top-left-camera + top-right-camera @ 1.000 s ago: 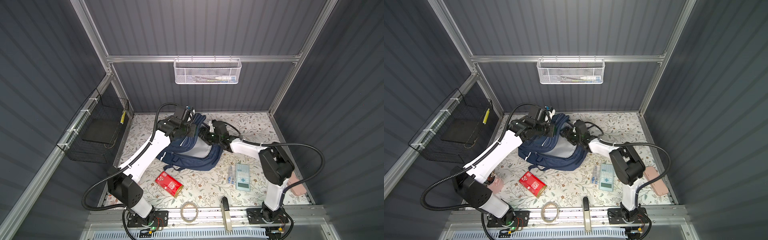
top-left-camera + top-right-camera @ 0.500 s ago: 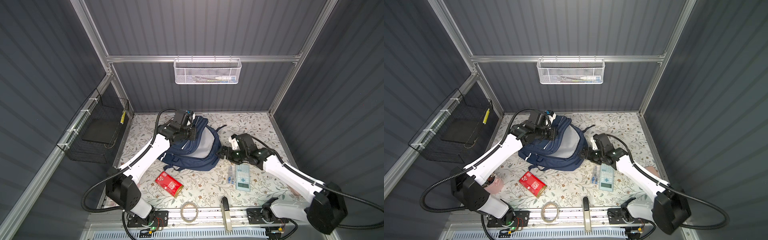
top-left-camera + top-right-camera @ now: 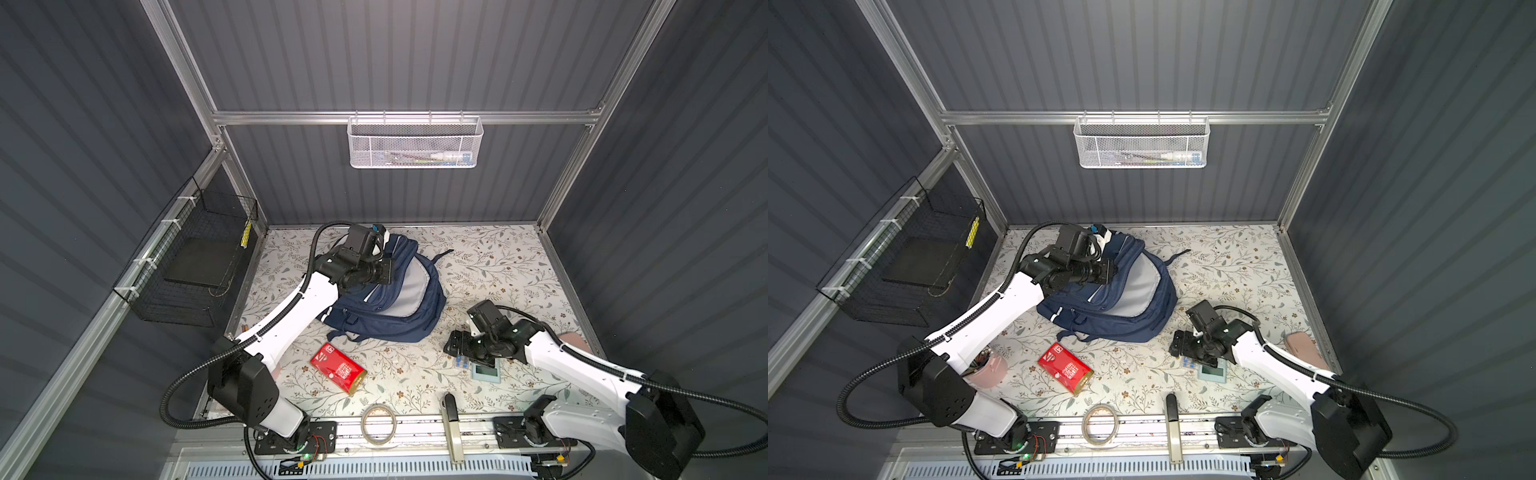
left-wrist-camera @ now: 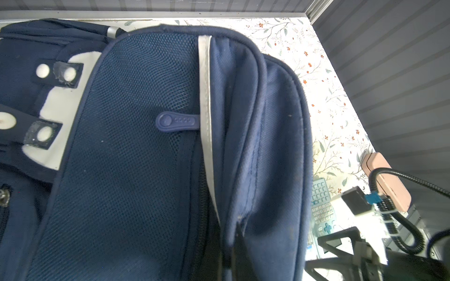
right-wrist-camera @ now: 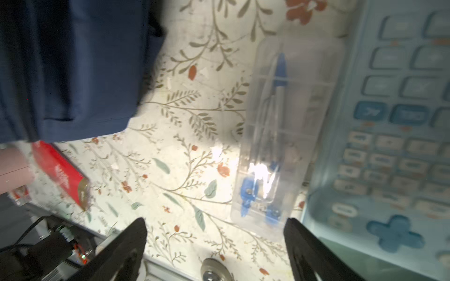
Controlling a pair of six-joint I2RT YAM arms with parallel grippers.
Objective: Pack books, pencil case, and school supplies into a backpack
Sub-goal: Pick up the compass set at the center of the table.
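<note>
**A:** What is the biggest thing on the bench?

**B:** The backpack. It is navy and lies slumped left of centre in both top views. The left gripper sits at its upper edge with jaws together. In the left wrist view, folds of navy fabric run down toward it. I judge it is pinching the rim to hold the mouth up.

**A:** What lies outside the bag?

**B:** The red pack lies at lower centre, below the backpack and apart from it. The calculator is at lower right, partly under the right arm. The clear packet lies just beside the calculator's long edge, perhaps touching it. A pink case, likely the pencil case, lies at the right side. No books show on the bench, and I cannot tell whether they are inside.

**A:** So which step is this?

**B:** Fetching the supplies, I'd say. The right gripper hangs low over the bench, jaws wide apart with nothing between them. The packet's blue-tipped end lies just ahead, nearer one finger than the other.

**A:** And the next move?

**B:** It probably needs to centre over the packet's narrow width, come down and close. The packet looks flat and slick. One finger has to slip in beside the calculator without nudging it. Then the packet goes to the mouth the left gripper holds up.
</note>
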